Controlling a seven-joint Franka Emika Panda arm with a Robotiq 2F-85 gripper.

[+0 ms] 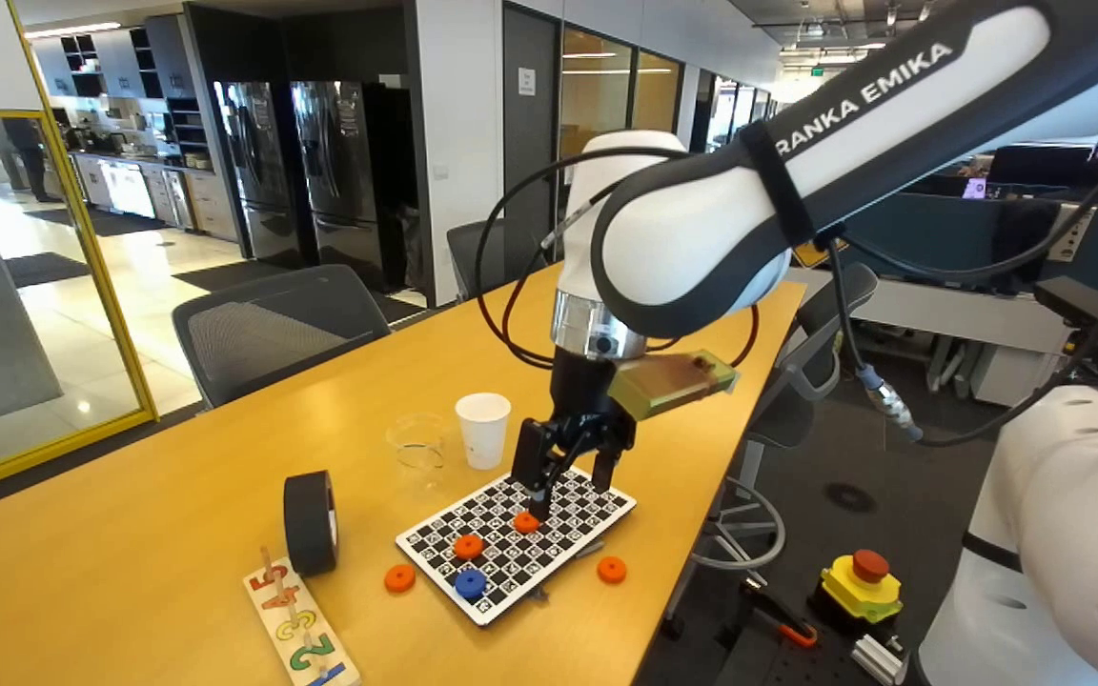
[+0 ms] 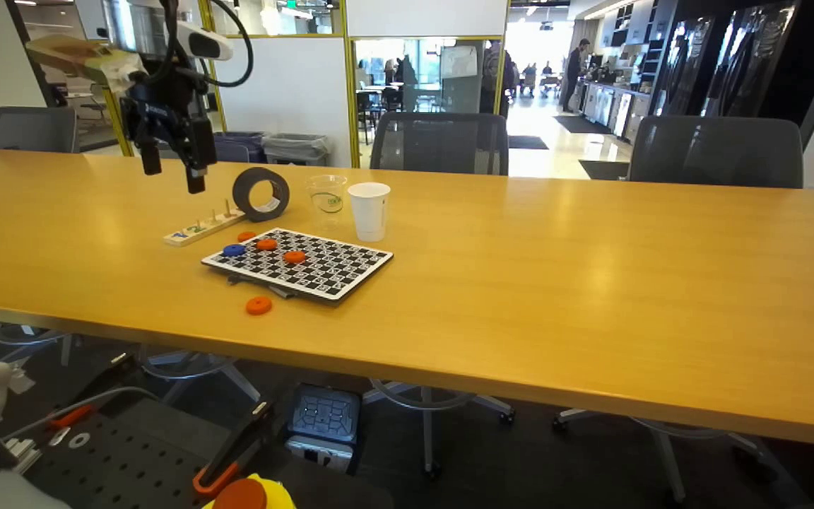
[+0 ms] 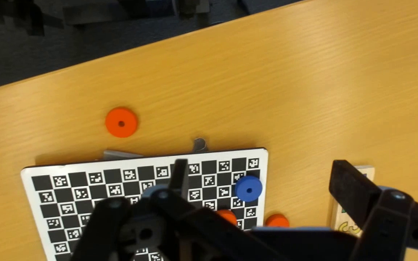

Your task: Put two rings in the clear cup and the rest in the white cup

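Note:
Several orange rings lie about: two are on the checkered board, at an exterior view's ring (image 1: 468,546) and ring (image 1: 526,522). Beyond the board's end is another ring (image 2: 246,236), and one ring (image 3: 121,122) lies on bare wood between board and table edge. A blue ring (image 3: 249,188) rests near a board corner. The clear cup (image 2: 327,201) stands upright beside the white cup (image 2: 369,212), also upright; neither shows in the wrist view. My gripper (image 2: 175,173) hangs in the air above the table, fingers wide apart, holding nothing. In the wrist view one orange ring (image 3: 227,216) is partly hidden.
The checkered board (image 2: 340,268) lies slightly raised, in front of the cups. A thick black roll (image 1: 309,524) stands on its rim near a wooden peg plank with numbers (image 1: 299,624). The table edge (image 3: 140,47) runs close to one orange ring. Chairs (image 2: 439,145) line the far side.

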